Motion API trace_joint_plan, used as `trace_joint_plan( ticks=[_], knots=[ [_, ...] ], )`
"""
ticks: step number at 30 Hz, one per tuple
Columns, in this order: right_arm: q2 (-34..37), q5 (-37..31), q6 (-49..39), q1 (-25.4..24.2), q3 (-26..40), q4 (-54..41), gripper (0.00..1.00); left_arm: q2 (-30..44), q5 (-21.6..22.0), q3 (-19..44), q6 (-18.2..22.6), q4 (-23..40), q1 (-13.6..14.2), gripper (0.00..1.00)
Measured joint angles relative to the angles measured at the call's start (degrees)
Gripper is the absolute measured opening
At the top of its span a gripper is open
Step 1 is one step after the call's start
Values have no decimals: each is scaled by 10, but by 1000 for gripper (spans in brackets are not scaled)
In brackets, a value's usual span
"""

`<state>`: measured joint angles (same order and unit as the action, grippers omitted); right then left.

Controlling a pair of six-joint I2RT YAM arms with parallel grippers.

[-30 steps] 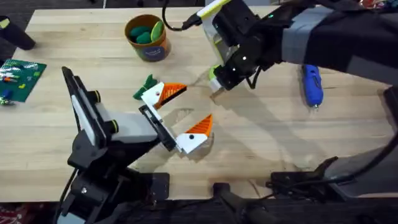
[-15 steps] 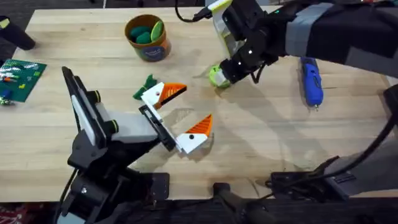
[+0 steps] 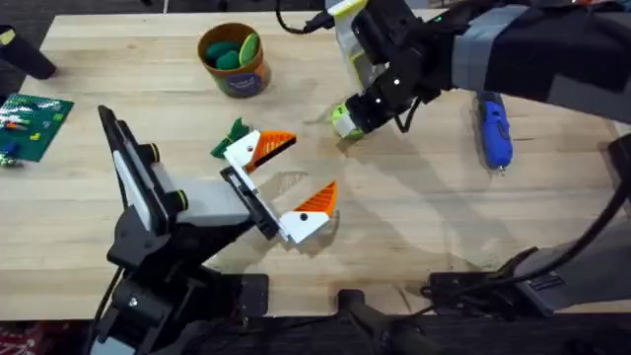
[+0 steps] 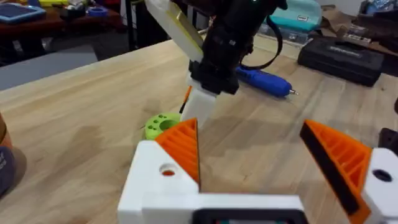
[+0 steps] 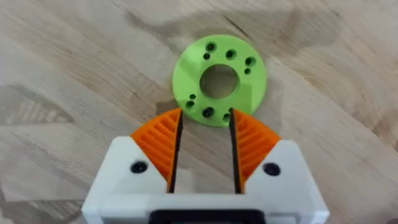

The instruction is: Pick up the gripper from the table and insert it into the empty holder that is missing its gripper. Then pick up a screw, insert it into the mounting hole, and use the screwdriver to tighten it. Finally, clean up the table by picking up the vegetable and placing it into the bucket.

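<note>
Lime-green ring disc (image 5: 219,79) lies flat on the wooden table (image 3: 414,217), just beyond the tips of the right gripper (image 5: 204,124), whose orange ribbed pads (image 5: 160,140) stand slightly apart with nothing between them. In the overhead view the right gripper (image 3: 347,122) sits at about 1 o'clock from table centre. Left gripper (image 3: 281,177) rests wide open near centre; the vegetable (image 3: 231,136) lies beside its upper finger, at 10 o'clock. Bucket (image 3: 234,59) stands farther at 11 o'clock. Screwdriver (image 3: 494,134) lies at 2 o'clock.
</note>
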<state>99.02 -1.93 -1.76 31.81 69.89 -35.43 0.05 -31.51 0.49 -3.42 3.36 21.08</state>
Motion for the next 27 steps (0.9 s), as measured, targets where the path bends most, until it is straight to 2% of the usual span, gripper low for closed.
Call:
trace_joint_plan(
  ticks=[9, 16, 17, 18, 20, 21, 27],
  knots=[
    [38, 0, 0, 0, 0, 5, 454, 0, 0, 0, 0, 0, 0, 986],
    [38, 0, 0, 0, 2, 5, 454, 0, 0, 0, 0, 0, 0, 986],
    [38, 0, -1, 0, 2, 5, 433, 0, 0, 0, 0, 0, 0, 986],
    [38, -1, -2, 0, 2, 5, 345, 0, 0, 0, 0, 0, 0, 986],
    [37, 0, -1, -1, 3, 6, 81, 0, 0, 0, 0, 0, 0, 986],
    [38, 0, 0, -1, 3, 8, 25, 0, 0, 0, 0, 0, 0, 986],
    [38, 0, 0, -1, 3, 8, 9, 0, 0, 0, 0, 0, 0, 986]
  ],
)
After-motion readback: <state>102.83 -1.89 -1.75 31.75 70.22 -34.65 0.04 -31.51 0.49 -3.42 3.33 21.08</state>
